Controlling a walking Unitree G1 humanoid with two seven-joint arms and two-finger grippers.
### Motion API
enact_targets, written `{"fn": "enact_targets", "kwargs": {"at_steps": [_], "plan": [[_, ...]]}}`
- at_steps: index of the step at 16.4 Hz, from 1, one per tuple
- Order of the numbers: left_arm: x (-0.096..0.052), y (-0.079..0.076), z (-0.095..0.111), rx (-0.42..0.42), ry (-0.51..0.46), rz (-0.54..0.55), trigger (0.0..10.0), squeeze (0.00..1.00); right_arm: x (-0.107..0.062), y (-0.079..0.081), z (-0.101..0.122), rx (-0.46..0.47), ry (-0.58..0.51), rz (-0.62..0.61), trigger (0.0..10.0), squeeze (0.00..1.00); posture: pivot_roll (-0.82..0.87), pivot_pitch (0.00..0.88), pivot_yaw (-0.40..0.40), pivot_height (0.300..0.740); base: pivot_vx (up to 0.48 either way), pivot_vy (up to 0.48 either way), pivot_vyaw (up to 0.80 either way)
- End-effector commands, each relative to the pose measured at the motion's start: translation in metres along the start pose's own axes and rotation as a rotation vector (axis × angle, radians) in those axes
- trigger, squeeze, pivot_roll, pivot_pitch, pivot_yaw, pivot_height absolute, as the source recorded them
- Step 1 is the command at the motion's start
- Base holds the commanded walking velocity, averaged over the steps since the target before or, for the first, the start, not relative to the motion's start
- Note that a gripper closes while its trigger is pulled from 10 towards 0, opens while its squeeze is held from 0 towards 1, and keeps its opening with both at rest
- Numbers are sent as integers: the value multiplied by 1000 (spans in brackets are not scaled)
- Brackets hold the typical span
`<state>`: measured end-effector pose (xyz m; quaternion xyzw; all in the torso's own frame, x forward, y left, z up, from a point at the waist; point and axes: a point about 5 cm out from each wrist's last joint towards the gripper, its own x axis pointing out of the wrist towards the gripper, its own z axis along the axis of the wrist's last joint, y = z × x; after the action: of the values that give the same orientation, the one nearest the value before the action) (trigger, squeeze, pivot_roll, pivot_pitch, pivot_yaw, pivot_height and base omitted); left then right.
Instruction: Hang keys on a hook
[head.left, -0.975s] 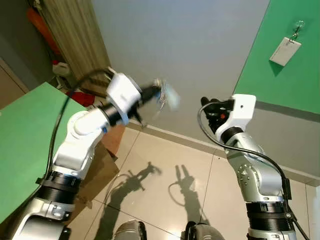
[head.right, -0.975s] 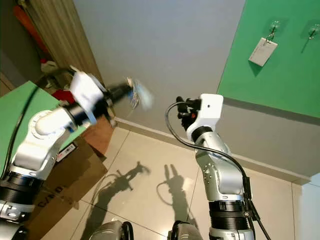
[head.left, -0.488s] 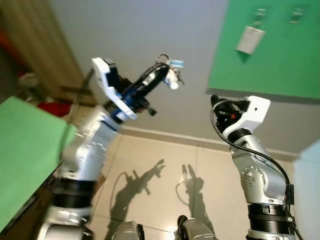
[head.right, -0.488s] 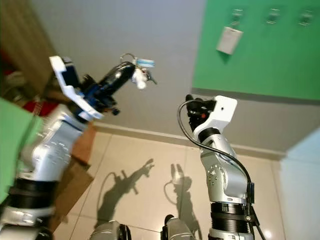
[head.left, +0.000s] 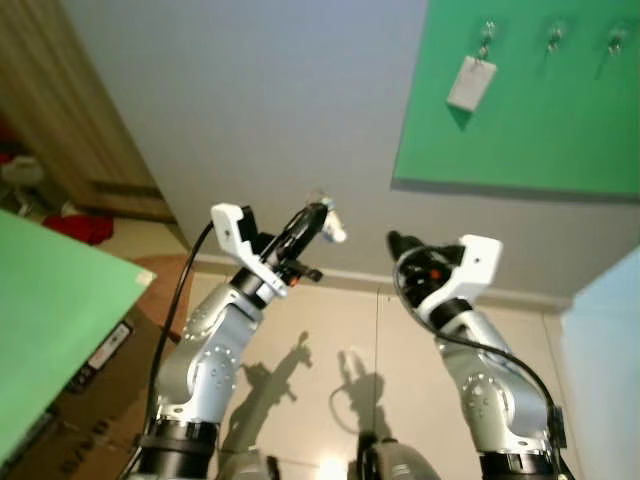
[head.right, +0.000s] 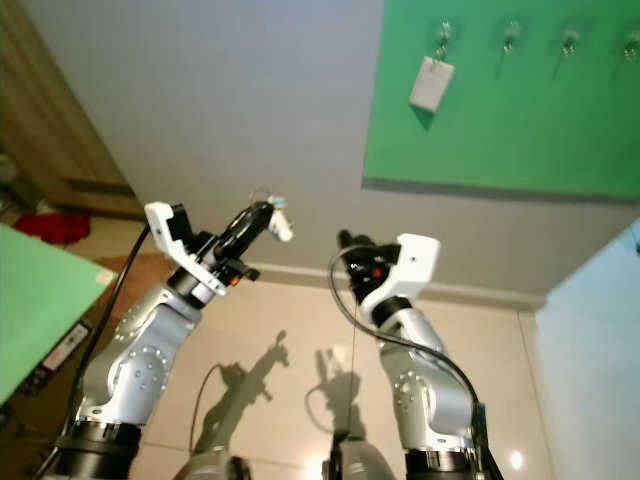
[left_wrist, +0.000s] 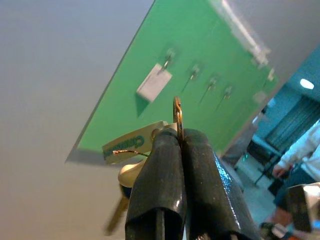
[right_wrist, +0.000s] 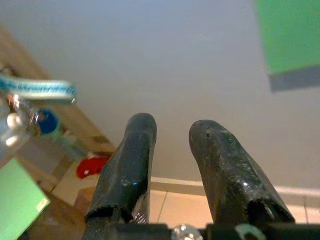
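Left gripper (head.left: 318, 212) is raised in front of the grey wall (head.left: 250, 110), its 2 fingers (left_wrist: 160, 170) pinched tight on the keys (left_wrist: 150, 150). The ring pokes up between the fingertips, with 1 pale tag (left_wrist: 132, 145) and a blurred key hanging beside them. Just how many keys are on the ring is hard to tell.

High on the wall sits 1 green board (head.right: 500, 110). The right eye view gives 4 hooks (head.right: 511, 36) in a row, the last one cut by the frame edge. 1 white card (head.right: 430, 83) hangs from the first hook; the other 3 look bare. The keys are well below and to the left of the board.

Right gripper (right_wrist: 172, 150) is held up near the left one, its 2 fingers apart and holding nothing.

At the edge of the left wrist view, part of 1 person (left_wrist: 300, 150) shows, blurred.
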<state>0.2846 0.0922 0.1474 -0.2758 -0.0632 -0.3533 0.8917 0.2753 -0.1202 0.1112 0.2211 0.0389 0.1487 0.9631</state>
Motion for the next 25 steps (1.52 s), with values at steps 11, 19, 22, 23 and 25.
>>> {"fn": "enact_targets", "kwargs": {"at_steps": [11, 19, 22, 23, 25], "plan": [[46, -58, 63, -116, -204, -435, 10000, 0, -2, -12, -7, -36, 10, -39, 10000, 0, -25, 79, 10, 740, 0, -469, 0], [45, -30, 48, -35, -79, -219, 10000, 0, -5, -21, -13, -63, 35, -80, 10000, 0, -28, 79, 15, 740, 0, -176, 0], [34, -30, 40, -19, -53, -221, 10000, 0, -3, -25, -18, -57, 60, -102, 10000, 0, -14, 82, 15, 740, 328, 0, -423], [33, -31, 40, -25, -56, -226, 10000, 0, -3, -24, -16, -89, 43, -99, 10000, 0, -12, 82, 15, 740, 337, 0, -800], [35, -29, 41, -23, -56, -207, 10000, 0, -2, -23, -16, -103, 56, -104, 10000, 0, -11, 81, 18, 740, 334, 0, 0]]}}
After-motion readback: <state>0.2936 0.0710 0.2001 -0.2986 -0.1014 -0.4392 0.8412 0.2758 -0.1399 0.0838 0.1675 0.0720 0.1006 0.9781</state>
